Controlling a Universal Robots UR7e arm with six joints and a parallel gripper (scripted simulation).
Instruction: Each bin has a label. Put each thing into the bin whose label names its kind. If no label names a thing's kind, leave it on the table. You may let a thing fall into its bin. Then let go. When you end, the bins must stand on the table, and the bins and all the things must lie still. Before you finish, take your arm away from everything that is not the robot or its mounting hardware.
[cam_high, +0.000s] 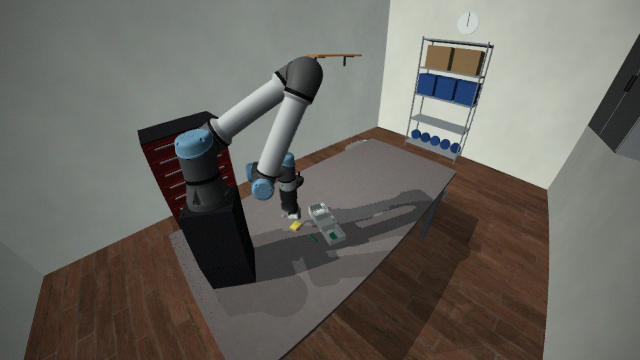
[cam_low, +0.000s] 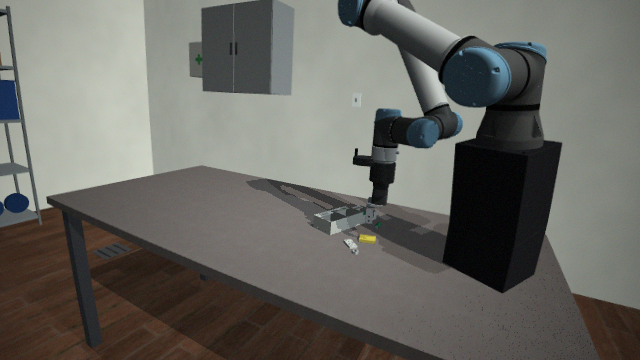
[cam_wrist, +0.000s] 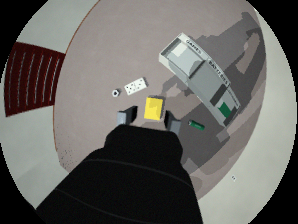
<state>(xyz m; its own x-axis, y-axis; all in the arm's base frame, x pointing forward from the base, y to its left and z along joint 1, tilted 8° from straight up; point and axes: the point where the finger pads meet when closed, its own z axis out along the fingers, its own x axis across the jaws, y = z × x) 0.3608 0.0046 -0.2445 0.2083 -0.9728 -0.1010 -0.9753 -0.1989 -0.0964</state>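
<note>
My gripper (cam_low: 370, 216) (cam_wrist: 151, 114) is open, above the table near a yellow block (cam_high: 295, 226) (cam_low: 367, 239) (cam_wrist: 153, 108), which shows between the fingertips in the wrist view. A white domino (cam_low: 351, 244) (cam_wrist: 135, 86) and a small nut (cam_low: 355, 252) (cam_wrist: 116, 93) lie beyond it. A green cylinder, like a battery (cam_high: 312, 238) (cam_low: 378, 225) (cam_wrist: 196, 125), lies beside the bins. The bins stand in a row: the games bin (cam_wrist: 192, 46), the batteries bin (cam_wrist: 218, 72), and a third bin (cam_wrist: 233, 99) whose label is too small to read. A green block (cam_high: 333, 235) (cam_wrist: 224, 109) lies in the third bin.
The black pedestal (cam_high: 220, 245) (cam_low: 487, 215) of the arm stands at one end of the table (cam_high: 400, 170) (cam_low: 200, 225). A red drawer cabinet (cam_high: 162, 170) (cam_wrist: 32, 80) stands behind the arm. The arm's shadow falls over part of the table and the bins.
</note>
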